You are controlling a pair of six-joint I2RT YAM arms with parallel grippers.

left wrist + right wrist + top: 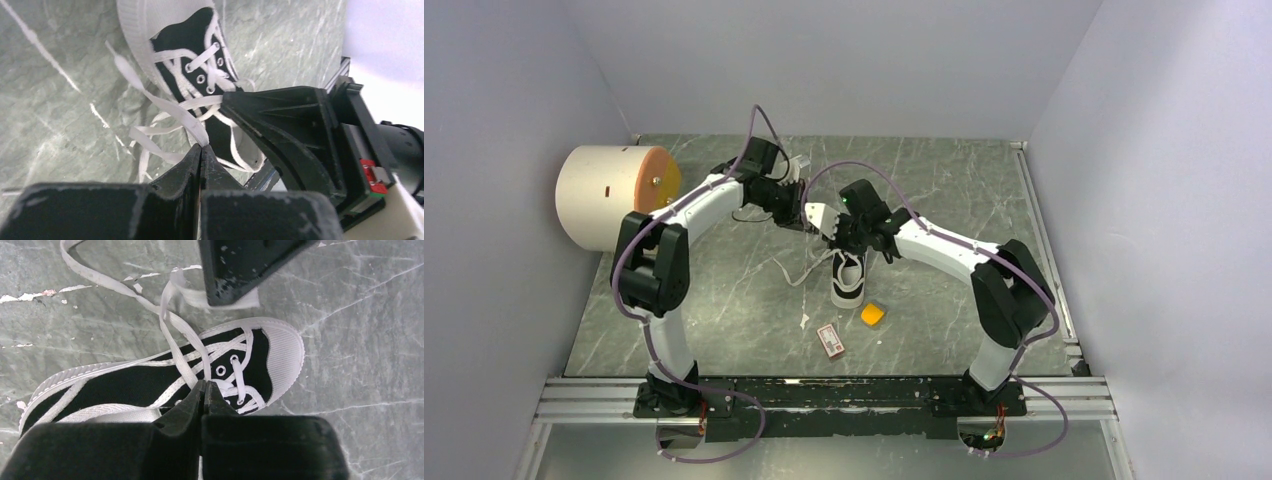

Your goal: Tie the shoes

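The black-and-white sneaker (848,281) lies on the marble table, white toe toward the back; it also shows in the left wrist view (186,60) and the right wrist view (150,382). My left gripper (816,214) hovers just left of the shoe, shut on a white lace (172,110) that hangs slack from its tips (201,146). My right gripper (840,236) is right over the shoe's front lacing, shut on the other lace (186,352) at its tips (204,382). The two grippers are nearly touching. Loose lace ends trail on the table to the shoe's left (799,272).
A small orange block (873,314) and a red-and-white card (831,339) lie just in front of the shoe. A big white cylinder with an orange end (612,196) sits at the far left. Walls enclose the table on three sides.
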